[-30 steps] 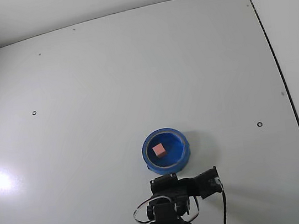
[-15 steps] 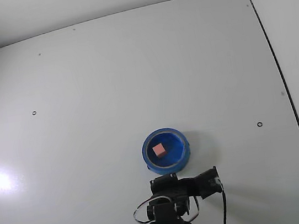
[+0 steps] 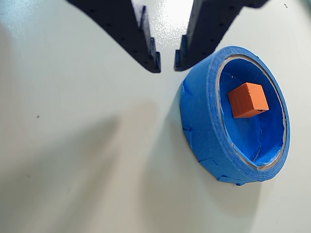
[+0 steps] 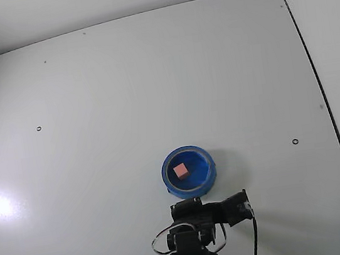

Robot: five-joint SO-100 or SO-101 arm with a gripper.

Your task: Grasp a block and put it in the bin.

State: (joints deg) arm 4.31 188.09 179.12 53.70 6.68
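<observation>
The block (image 3: 248, 100) is a small cube that looks orange in the wrist view and pink in the fixed view (image 4: 180, 171). It lies inside the round blue bin (image 3: 204, 121), on its floor. The bin also shows in the fixed view (image 4: 194, 189). My gripper (image 3: 167, 62) is empty, its dark fingers slightly apart, above the table just beside the bin's rim. In the fixed view the arm sits just below the bin, and the fingertips are hard to make out there.
The white table (image 4: 123, 109) spreads around the bin, with a few small holes (image 4: 295, 141) in it. A dark seam (image 4: 315, 81) runs down the right side. The arm's base and cables (image 4: 190, 251) stand at the bottom edge.
</observation>
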